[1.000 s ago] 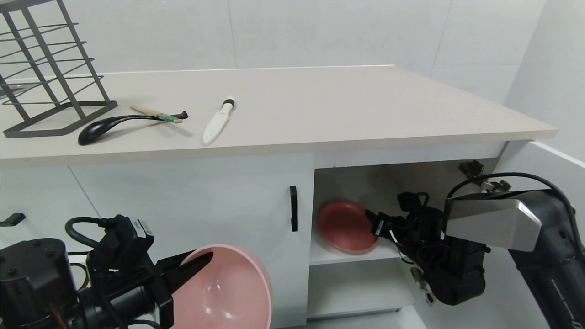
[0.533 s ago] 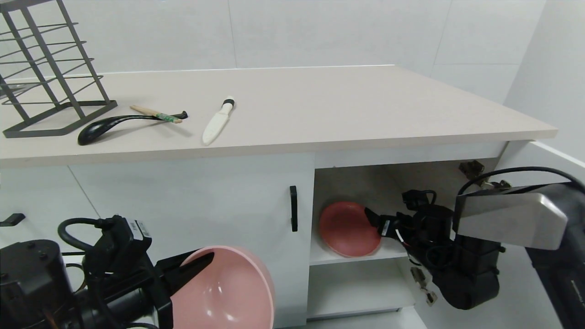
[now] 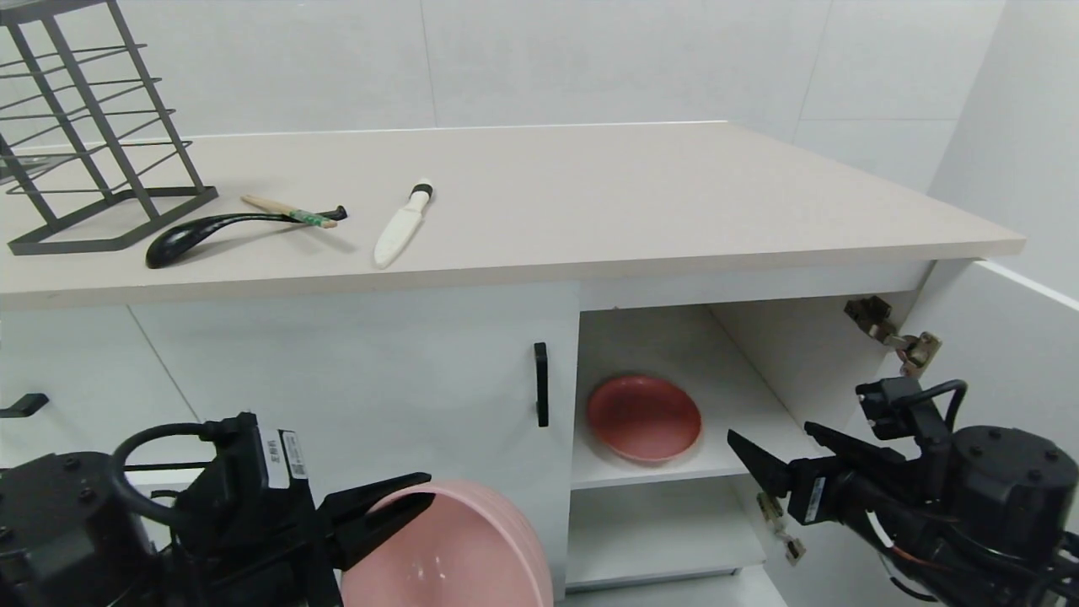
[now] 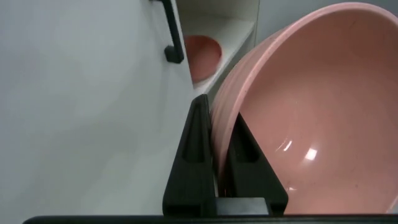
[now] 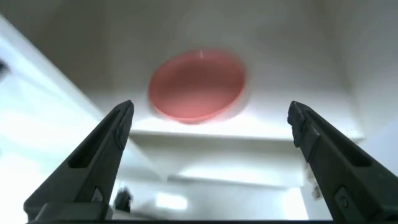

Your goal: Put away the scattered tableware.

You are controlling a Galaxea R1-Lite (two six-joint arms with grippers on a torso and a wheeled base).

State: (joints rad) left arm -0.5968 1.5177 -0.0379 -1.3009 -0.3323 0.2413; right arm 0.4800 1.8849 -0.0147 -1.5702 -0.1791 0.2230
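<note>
The pink bowl [image 3: 455, 548] is tilted, its rim pinched between the fingers of the left claw [image 3: 426, 491]. The red plate [image 3: 644, 417] lies flat on the upper cupboard shelf [image 3: 716, 459], ahead of the spread fingers of the right claw [image 3: 771, 432] and apart from them. On the counter [image 3: 590, 194], well above the left claw, lie a black spoon [image 3: 219, 232], wooden chopsticks [image 3: 287, 211] across its handle, and a white knife [image 3: 403, 223] nearby.

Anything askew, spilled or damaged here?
Only loose items: a black ladle, chopsticks lying across its handle, and a white knife on the countertop. Nothing spilled or broken; the red plate sits flat on the cabinet shelf.
</note>
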